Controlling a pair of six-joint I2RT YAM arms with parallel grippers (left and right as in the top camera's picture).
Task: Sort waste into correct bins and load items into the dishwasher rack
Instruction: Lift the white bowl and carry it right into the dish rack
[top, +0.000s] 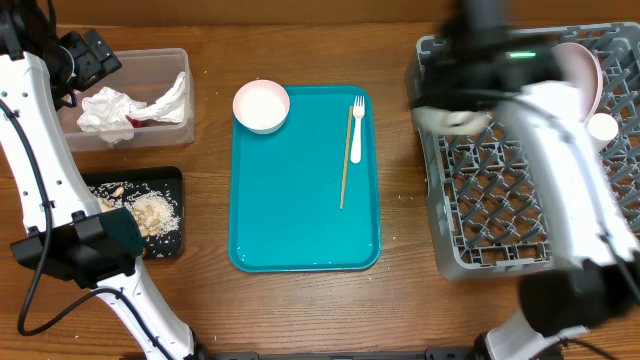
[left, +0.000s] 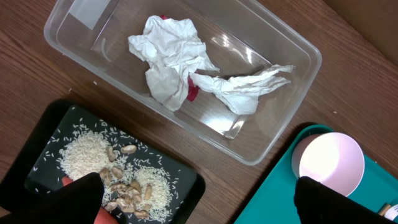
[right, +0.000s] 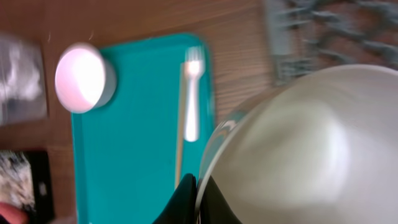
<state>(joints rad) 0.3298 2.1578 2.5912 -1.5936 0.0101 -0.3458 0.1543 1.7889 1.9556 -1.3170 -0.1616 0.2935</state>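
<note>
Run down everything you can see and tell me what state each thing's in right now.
Left gripper: jaws open, empty.
Right gripper: jaws shut on a bowl at the rack edge.
Clear tub: holds crumpled napkins.
Black tray: holds food scraps.
Teal tray: carries second bowl upright, fork and stick lying flat.
Plate: on edge in rack.
Cup: in rack.

The left arm (top: 35, 160) is made of white tubular links joined by black housings, with a thin black cable (top: 27, 290) looping beside its lower part. The right arm (top: 565, 190) has the same white shell over black joints, blurred, with a small green light (top: 522, 55). The left end effector (left: 208, 202) has blocky matte black fingers (left: 78, 196); the right end effector (right: 199, 200) has dark tapered ones.
</note>
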